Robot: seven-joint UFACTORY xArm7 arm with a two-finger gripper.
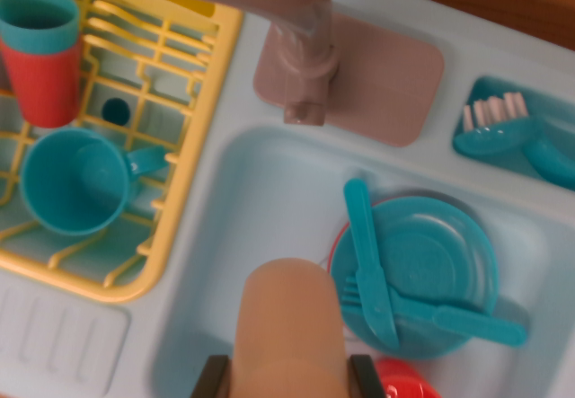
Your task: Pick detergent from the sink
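Note:
A tan, rounded detergent bottle (287,317) fills the bottom middle of the wrist view, blurred and close to the camera, over the light blue sink basin (260,200). My gripper (287,378) has its two dark fingers (213,380) pressed against either side of the bottle, shut on it. The bottle's lower part is cut off by the frame's edge.
A teal plate (449,263) with a teal knife (368,263) and fork (449,317) lies in the basin's right half, with a red object (406,382) below it. The taupe faucet (301,66) stands behind the basin. A yellow rack (193,146) at the left holds a teal mug (72,187) and stacked cups (40,66). A brush (503,119) lies at the right.

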